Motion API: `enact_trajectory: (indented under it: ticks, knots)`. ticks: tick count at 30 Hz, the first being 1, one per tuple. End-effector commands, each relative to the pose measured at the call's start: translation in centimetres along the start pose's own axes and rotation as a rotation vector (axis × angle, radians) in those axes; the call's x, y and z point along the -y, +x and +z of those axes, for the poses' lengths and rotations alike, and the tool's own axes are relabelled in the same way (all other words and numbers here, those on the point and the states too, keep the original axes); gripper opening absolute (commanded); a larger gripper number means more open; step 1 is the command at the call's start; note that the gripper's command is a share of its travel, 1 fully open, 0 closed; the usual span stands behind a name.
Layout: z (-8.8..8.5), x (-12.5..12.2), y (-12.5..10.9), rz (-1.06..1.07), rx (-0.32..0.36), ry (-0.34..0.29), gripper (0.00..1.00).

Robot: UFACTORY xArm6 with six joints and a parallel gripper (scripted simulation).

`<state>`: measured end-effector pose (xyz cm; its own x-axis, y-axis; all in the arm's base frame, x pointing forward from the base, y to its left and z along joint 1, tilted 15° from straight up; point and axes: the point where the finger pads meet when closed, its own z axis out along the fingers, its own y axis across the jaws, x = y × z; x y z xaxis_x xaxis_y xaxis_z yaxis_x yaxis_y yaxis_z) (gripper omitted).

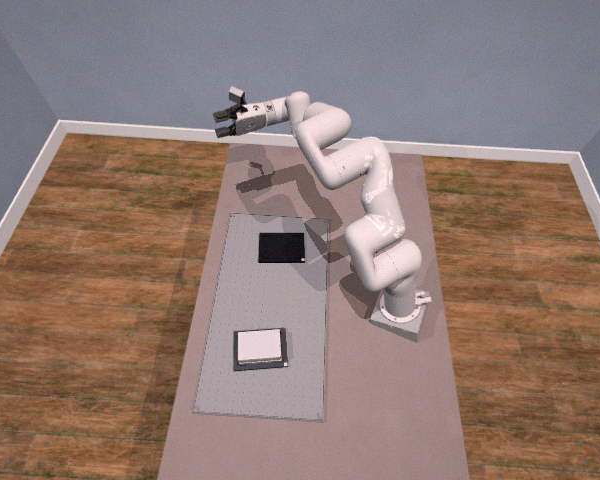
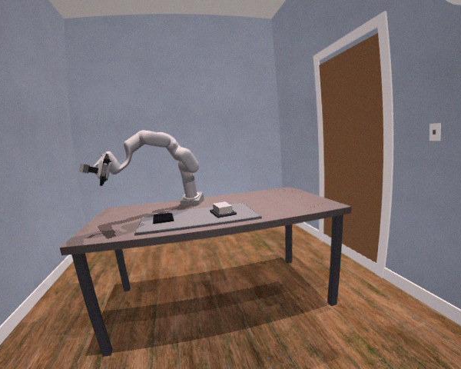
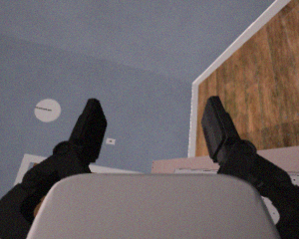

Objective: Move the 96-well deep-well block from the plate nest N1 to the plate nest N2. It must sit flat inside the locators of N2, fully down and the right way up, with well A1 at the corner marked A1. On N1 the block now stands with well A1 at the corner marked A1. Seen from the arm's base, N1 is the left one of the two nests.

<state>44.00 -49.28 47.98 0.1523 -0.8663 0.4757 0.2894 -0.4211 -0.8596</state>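
The white deep-well block (image 1: 259, 345) sits on the dark nest N1 (image 1: 259, 364) at the near end of the grey perforated plate (image 1: 266, 315). The black nest N2 (image 1: 281, 247) lies empty at the plate's far end. In the exterior view the block (image 2: 222, 207) is to the right and N2 (image 2: 162, 217) to the left. My gripper (image 1: 221, 122) is open and empty, high in the air beyond N2 and far from the block. It also shows in the exterior view (image 2: 102, 179). In the wrist view the open fingers point at the wall and floor.
The arm's base (image 1: 401, 310) stands on the brown table (image 2: 207, 216) beside the plate. A door (image 2: 352, 147) is in the right wall. A white skirting runs along the floor's edge.
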Motion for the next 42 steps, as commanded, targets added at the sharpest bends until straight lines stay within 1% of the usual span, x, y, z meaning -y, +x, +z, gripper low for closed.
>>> enact_trajectory:
  ticks: [1, 17, 21, 27, 31, 32, 34, 39, 42]
  knots:
    - [0.0, 0.3, 0.1, -0.005, 0.0, 0.001, 1.0]
    - [0.0, 0.3, 0.1, -0.005, 0.0, 0.001, 1.0]
    - [1.3, -0.3, -1.4, 0.069, 0.093, -0.056, 1.0]
    - [3.2, -1.1, -3.5, 0.069, 0.093, -0.056, 1.0]
    - [4.3, -1.6, -5.1, 0.139, 0.185, -0.118, 1.0]
    - [4.6, -1.8, -5.5, 0.139, 0.185, -0.118, 1.0]
    - [4.6, -1.8, -5.5, 0.139, 0.185, -0.118, 1.0]
    - [5.9, -2.5, -7.4, 0.139, 0.185, -0.118, 1.0]
    - [6.6, -2.8, -8.7, 0.187, 0.255, -0.171, 1.0]
